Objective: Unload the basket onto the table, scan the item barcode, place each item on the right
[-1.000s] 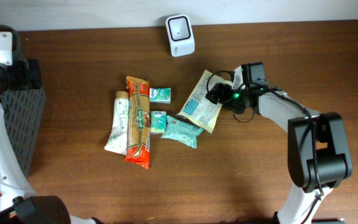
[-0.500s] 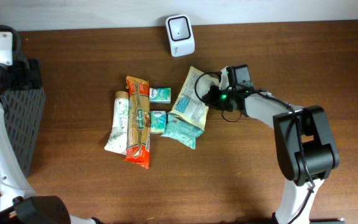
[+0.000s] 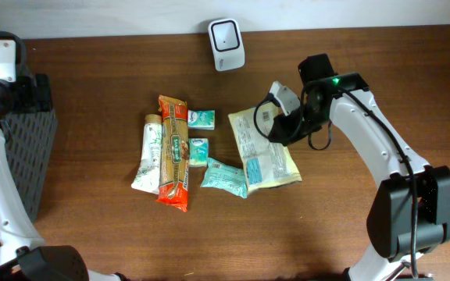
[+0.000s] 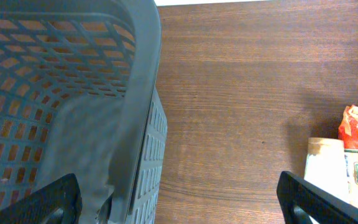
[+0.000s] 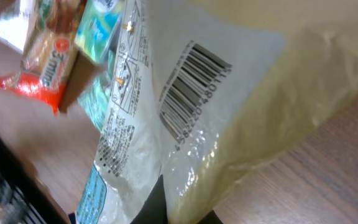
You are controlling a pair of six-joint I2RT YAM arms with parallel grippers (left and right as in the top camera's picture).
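My right gripper [image 3: 284, 125] is shut on the top edge of a clear, pale yellow packet [image 3: 266, 152], which hangs tilted over the table's middle with its printed back up. In the right wrist view the packet [image 5: 229, 93] fills the frame and its black barcode [image 5: 192, 87] faces the camera, while the dark fingers [image 5: 160, 202] pinch the film at the bottom edge. The white scanner [image 3: 226, 33] stands at the table's far edge, up and left of the packet. My left gripper [image 4: 182, 205] is open and holds nothing, hovering over the basket's rim.
A dark mesh basket [image 3: 23, 148] stands at the left edge. Left of the packet lie an orange snack pack [image 3: 173, 152], a white tube-shaped packet [image 3: 148, 154], two small teal boxes [image 3: 201, 118] and a teal pouch [image 3: 225, 177].
The right gripper closed on the packet, then lifted it and swung it right and toward the front, keeping its barcode side up. The left arm has not moved.
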